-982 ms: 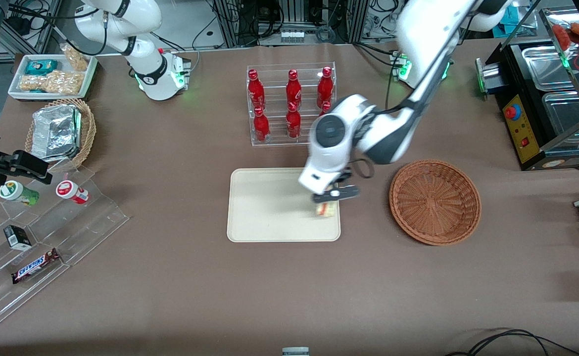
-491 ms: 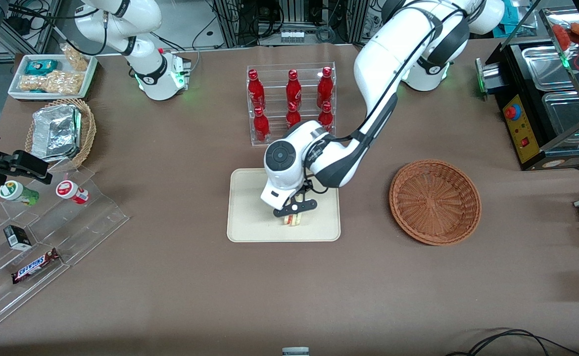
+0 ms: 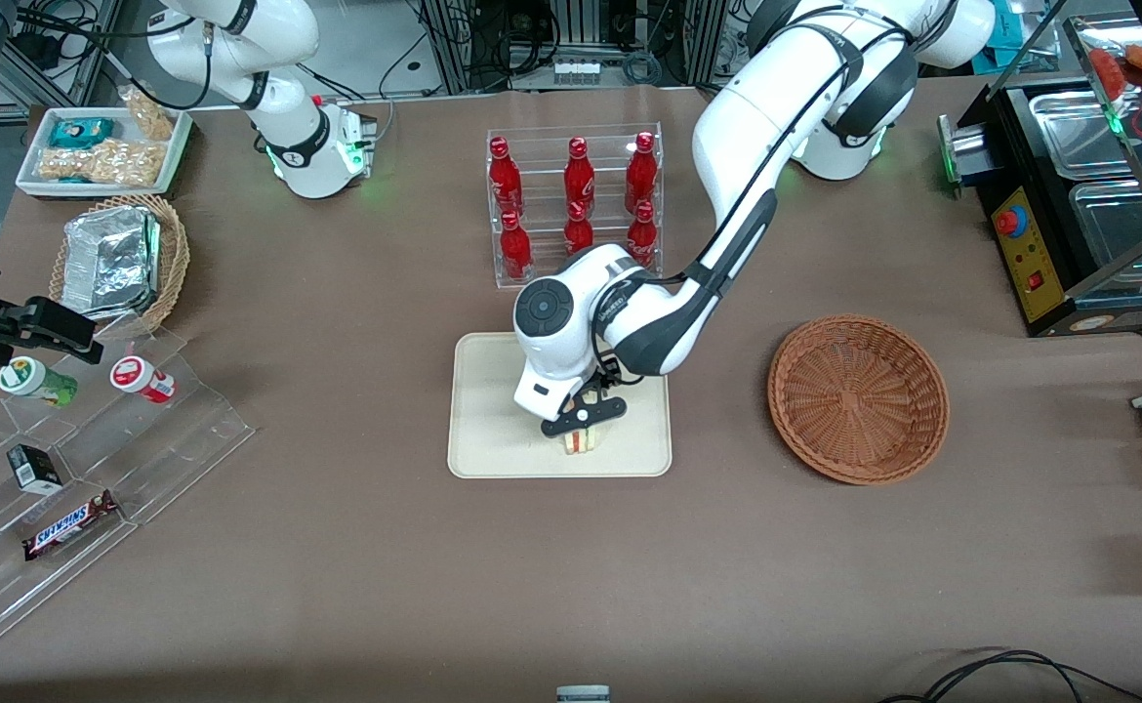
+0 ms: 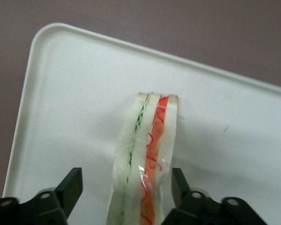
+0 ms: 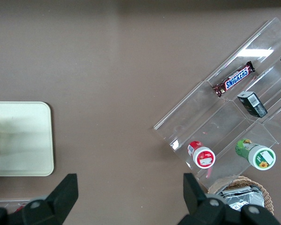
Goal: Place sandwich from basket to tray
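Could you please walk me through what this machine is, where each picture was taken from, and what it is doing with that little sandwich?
These are two white robot arms bolted to a brown table; only one is working. The wide picture looks down from the front. The close-up comes from a camera on the working arm's wrist, and the third from the idle arm's wrist.

The working arm's two-fingered tool sits low over the cream tray. In the close-up, its fingers stand open, with a gap on either side of the wrapped sandwich, which rests on the tray. The round reddish-brown basket beside the tray, toward the working arm's end, is empty.

Farther from the front camera stands a clear rack of red bottles; snacks sit on clear steps toward the parked arm's end.
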